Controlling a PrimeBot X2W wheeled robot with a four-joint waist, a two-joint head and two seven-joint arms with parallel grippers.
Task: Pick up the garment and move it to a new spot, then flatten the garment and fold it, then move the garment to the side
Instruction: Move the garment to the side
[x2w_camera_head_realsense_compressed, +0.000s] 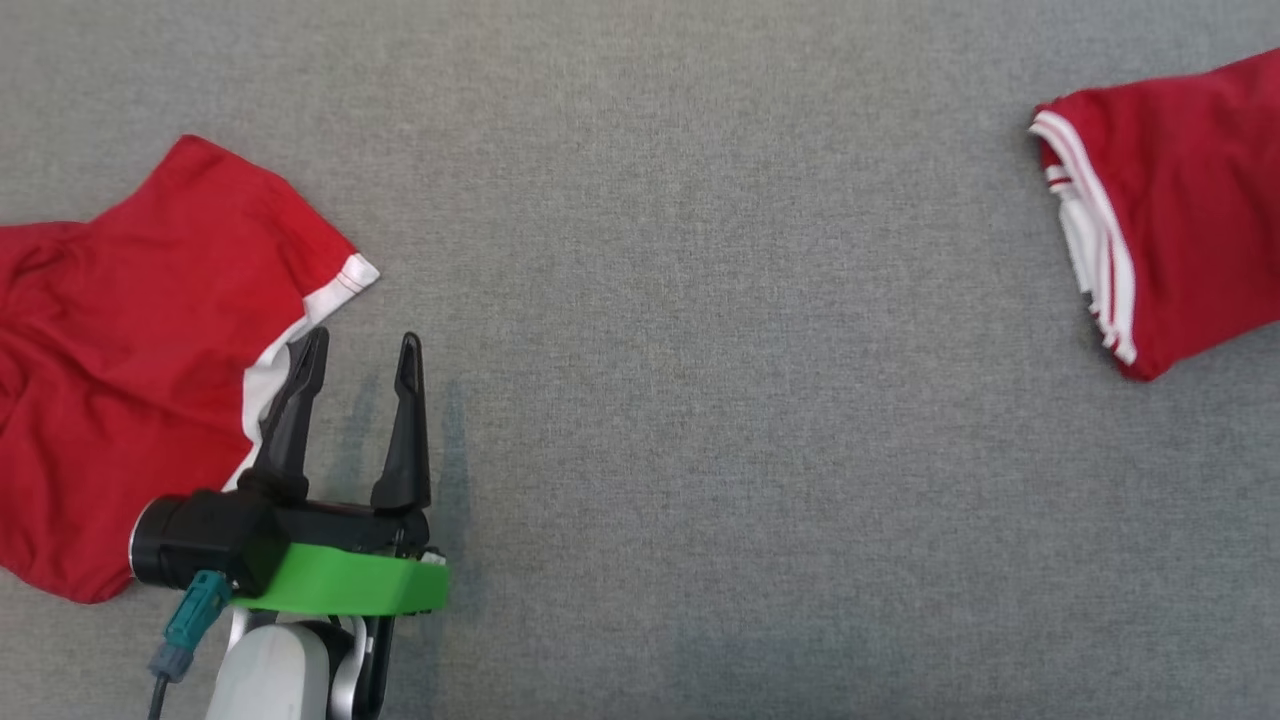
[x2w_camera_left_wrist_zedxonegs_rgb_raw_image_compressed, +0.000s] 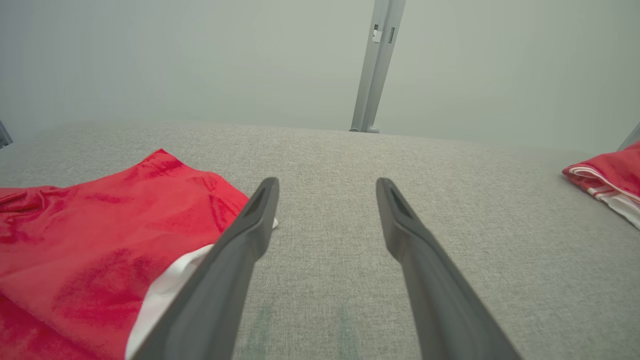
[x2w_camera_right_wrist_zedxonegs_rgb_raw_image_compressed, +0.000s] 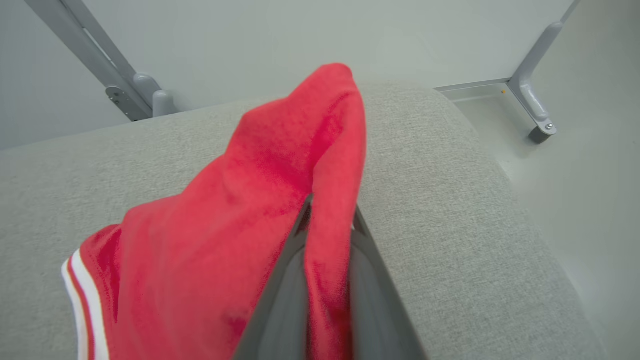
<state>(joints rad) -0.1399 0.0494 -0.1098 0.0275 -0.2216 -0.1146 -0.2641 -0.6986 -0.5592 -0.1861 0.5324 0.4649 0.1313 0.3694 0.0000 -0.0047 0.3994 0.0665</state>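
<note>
The right gripper (x2w_camera_right_wrist_zedxonegs_rgb_raw_image_compressed: 331, 207) has its jaws pinched tight on a raised fold of the red garment (x2w_camera_right_wrist_zedxonegs_rgb_raw_image_compressed: 225, 225), which lies near the right end of the grey pad (x2w_camera_head_realsense_compressed: 700, 350), its white-striped hem facing the middle. The left gripper (x2w_camera_head_realsense_compressed: 363, 345) hangs spread wide with nothing between its fingers, low over bare pad, its left finger just over the white trim of a second red cloth (x2w_camera_head_realsense_compressed: 130, 350). That cloth lies rumpled at the pad's left end, well apart from the garment.
</note>
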